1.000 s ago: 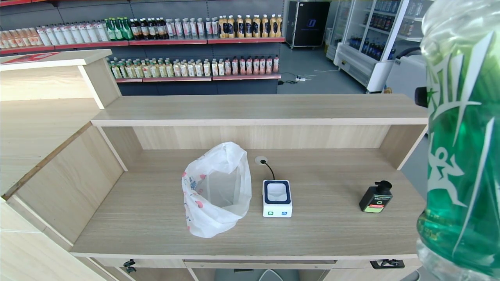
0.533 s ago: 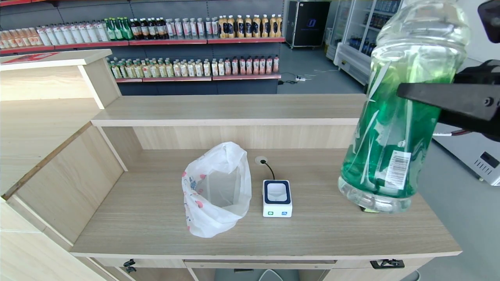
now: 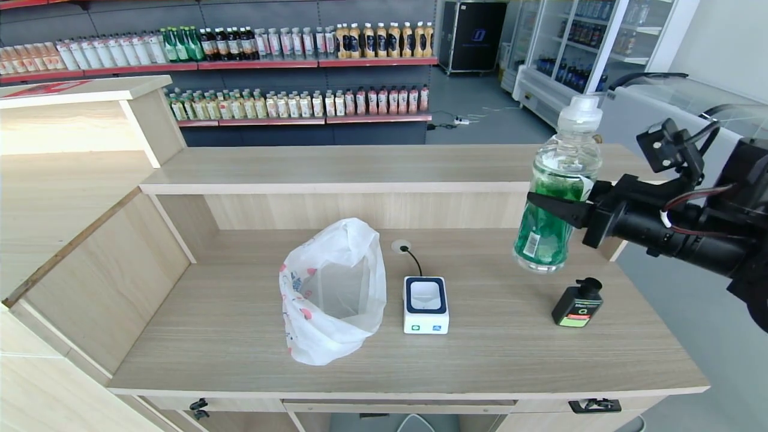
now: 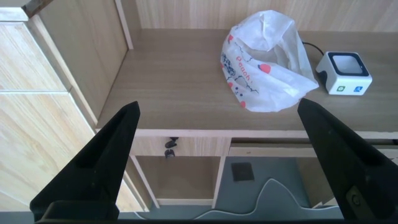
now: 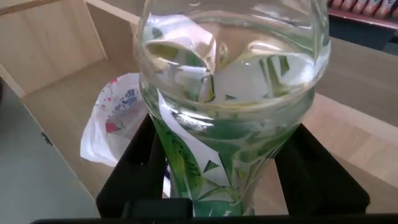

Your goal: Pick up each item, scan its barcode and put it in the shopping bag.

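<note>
- Presently, a green bottle [image 3: 542, 237] with a white cap is held by the right pincer [image 3: 555, 207], whose fingers are closed on the middle of its body.
- The bottle is kept nearly upright, cap up, in the air over the right part of the surface [image 3: 510, 360], and it is not touching the wood.
- A barcode label [image 3: 533, 243] can be seen low on the bottle's side.
- A small dark bottle [image 3: 577, 303] with a black pump top is standing on the surface, close under the held bottle and a little nearer to the robot.
- The scanner [image 3: 425, 304], a white box with a dark window on top, is placed near the middle of the surface, well apart from the held bottle. A black cable [image 3: 413, 259] is led from it to a round hole behind.
- The shopping bag [image 3: 333, 294], white with small red prints, is standing just beside the scanner on the robot's left, with its mouth open.
- The left pincer [image 4: 214, 165] is seen with its fingers wide apart and nothing between them, in front of the surface's near edge, low on the bag's side.
</note>
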Motion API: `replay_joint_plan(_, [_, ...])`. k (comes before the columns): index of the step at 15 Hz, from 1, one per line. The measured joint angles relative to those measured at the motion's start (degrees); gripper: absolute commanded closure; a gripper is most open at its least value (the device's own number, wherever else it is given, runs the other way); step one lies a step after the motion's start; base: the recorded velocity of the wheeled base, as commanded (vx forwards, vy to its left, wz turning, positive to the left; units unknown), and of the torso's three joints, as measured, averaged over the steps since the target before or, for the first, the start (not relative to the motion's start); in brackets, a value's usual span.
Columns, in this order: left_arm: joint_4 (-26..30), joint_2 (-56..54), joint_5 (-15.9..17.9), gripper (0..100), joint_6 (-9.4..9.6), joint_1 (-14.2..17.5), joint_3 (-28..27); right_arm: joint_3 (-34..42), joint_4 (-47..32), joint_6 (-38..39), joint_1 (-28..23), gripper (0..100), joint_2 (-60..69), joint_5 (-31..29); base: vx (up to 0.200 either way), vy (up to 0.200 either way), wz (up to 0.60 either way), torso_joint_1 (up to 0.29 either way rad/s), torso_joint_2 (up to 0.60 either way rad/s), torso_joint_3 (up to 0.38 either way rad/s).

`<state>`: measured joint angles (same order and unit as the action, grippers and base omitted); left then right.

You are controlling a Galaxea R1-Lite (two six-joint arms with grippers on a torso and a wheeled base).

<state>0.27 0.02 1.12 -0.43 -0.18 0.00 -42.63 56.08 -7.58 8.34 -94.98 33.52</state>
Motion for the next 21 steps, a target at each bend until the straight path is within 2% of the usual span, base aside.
replay_joint_plan(2, [-0.02, 0.00, 0.02, 0, 0.00, 0.02, 0.00, 2.39, 5.53, -1.88, -1.58, 100, -3.61, -2.88, 0.000, 0.000, 0.00, 0.000, 0.00, 0.000])
replay_joint_plan(7, [-0.02, 0.00, 0.00, 0, 0.00, -0.02, 0.00, 2.95, 6.66, -21.75, -3.79, 100, -9.62, -3.52, 0.000, 0.000, 0.00, 0.000, 0.00, 0.000])
replay_joint_plan(9, [-0.02, 0.00, 0.02, 0, 0.00, -0.02, 0.00, 2.84, 6.61, -26.19, -4.10, 100, -10.48, -3.45, 0.000, 0.000, 0.00, 0.000, 0.00, 0.000])
replay_joint_plan(17, [-0.02, 0.00, 0.02, 0, 0.00, 0.02, 0.00, 3.58, 6.79, -32.76, -4.44, 100, -8.66, -2.96, 0.000, 0.000, 0.00, 0.000, 0.00, 0.000])
replay_joint_plan(21, [0.00, 0.00, 0.02, 0, 0.00, 0.00, 0.00, 4.10, 8.05, -33.39, -5.32, 100, -7.53, -3.32, 0.000, 0.000, 0.60, 0.000, 0.00, 0.001])
